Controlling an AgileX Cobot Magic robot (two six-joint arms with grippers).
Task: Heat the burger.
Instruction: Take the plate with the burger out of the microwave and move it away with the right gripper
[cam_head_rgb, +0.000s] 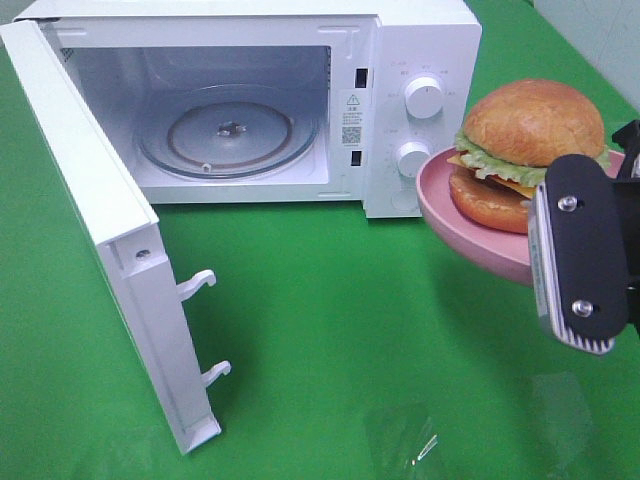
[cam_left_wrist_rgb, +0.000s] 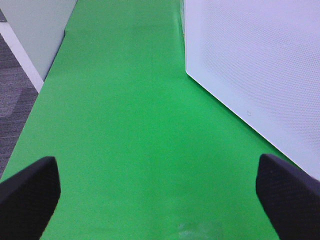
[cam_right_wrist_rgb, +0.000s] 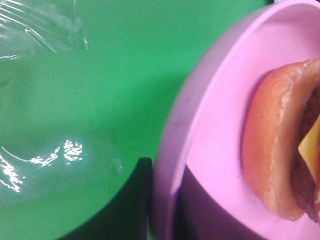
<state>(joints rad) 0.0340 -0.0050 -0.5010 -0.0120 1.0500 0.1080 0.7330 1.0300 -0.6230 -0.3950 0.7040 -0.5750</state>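
The burger (cam_head_rgb: 530, 135), with a brown bun, green lettuce and orange filling, sits on a round pink plate (cam_head_rgb: 470, 225) held in the air to the right of the microwave (cam_head_rgb: 400, 40). My right gripper (cam_head_rgb: 575, 255) is shut on the plate's near rim. In the right wrist view the plate (cam_right_wrist_rgb: 210, 140) and the burger's lower bun (cam_right_wrist_rgb: 275, 145) fill the right side, with my right gripper (cam_right_wrist_rgb: 165, 210) pinching the rim. My left gripper (cam_left_wrist_rgb: 157, 200) is open and empty over the green cloth. It does not show in the exterior high view.
The microwave door (cam_head_rgb: 100, 230) stands wide open to the left, with a glass turntable (cam_head_rgb: 230, 130) inside. A white perforated microwave panel (cam_left_wrist_rgb: 260, 65) lies close to my left gripper. Clear plastic film (cam_head_rgb: 410, 440) lies on the green cloth (cam_head_rgb: 330, 300) at the front.
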